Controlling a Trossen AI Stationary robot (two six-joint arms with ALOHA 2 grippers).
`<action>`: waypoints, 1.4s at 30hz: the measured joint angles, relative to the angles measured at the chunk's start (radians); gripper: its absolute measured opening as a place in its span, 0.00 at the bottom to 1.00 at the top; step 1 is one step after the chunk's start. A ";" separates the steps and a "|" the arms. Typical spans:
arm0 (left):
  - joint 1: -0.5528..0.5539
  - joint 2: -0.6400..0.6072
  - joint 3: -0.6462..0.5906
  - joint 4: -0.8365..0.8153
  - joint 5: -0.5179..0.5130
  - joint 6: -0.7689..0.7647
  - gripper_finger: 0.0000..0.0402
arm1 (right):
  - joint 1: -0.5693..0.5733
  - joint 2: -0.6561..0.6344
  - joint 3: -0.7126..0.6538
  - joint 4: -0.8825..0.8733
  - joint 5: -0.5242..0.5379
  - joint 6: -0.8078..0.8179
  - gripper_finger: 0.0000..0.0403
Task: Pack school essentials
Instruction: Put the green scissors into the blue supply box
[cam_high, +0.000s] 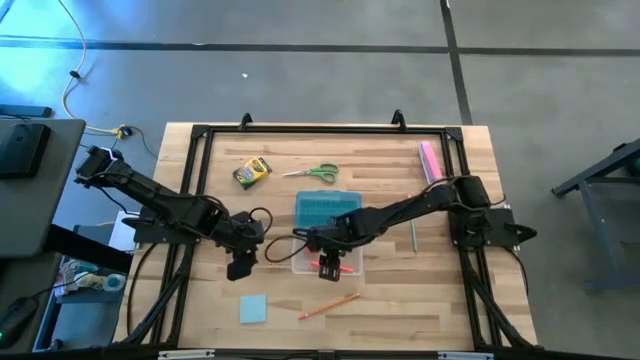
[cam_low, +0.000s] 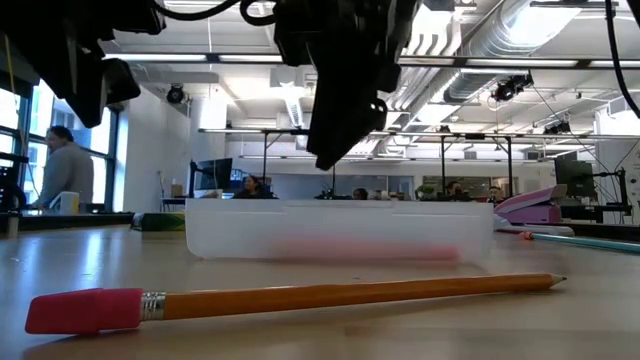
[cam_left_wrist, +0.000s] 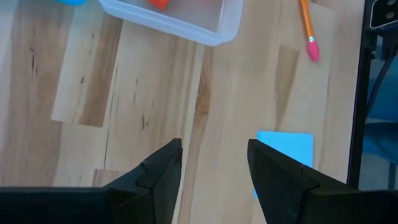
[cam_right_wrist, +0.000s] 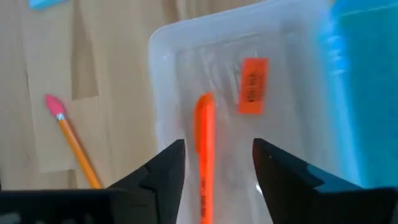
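- Right gripper (cam_high: 327, 268) hanging over the clear case (cam_high: 327, 259), fingers apart and holding nothing; orange pen (cam_right_wrist: 204, 155) and small orange-red piece (cam_right_wrist: 253, 86) lying loose on the case floor beneath.
- Left gripper (cam_high: 241, 266) hovering just beside the case on the bench's left half, fingers (cam_left_wrist: 155, 180) spread over bare wood, nothing between them.
- Still out on the bench: light-blue note pad (cam_high: 253, 309) and orange pencil (cam_high: 329, 306) near the front edge, crayon box (cam_high: 252, 172) and green-handled scissors (cam_high: 311, 173) toward the back edge, thin green pencil (cam_high: 413, 236) to the right of the case, pink bar (cam_high: 431, 161) near the back right corner.
- Teal lid (cam_high: 326, 210) lying flat against the case's back side.
- Packing judged roughly a quarter done.
- Likely risks:
  - Clipping the case wall if the right fingers dip lower from above it; a light case would slide or tip and spill the pen.
  - Rolling the pencil off the front edge with a poorly centred pinch.
  - Failing to lift the flat pad, with little edge to grip against wood.
  - Arms crowding each other near the case if both reach in together.
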 joint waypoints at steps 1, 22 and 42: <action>0.000 0.000 0.000 0.000 0.002 0.005 0.43 | -0.008 -0.010 0.000 -0.006 0.002 0.000 0.45; 0.317 0.000 0.000 0.053 -0.183 0.441 0.54 | -0.253 -0.321 0.000 -0.214 0.350 -0.046 0.45; 0.877 0.044 0.117 0.305 -0.066 0.870 0.53 | -0.602 -0.495 0.000 -0.209 0.352 -0.154 0.45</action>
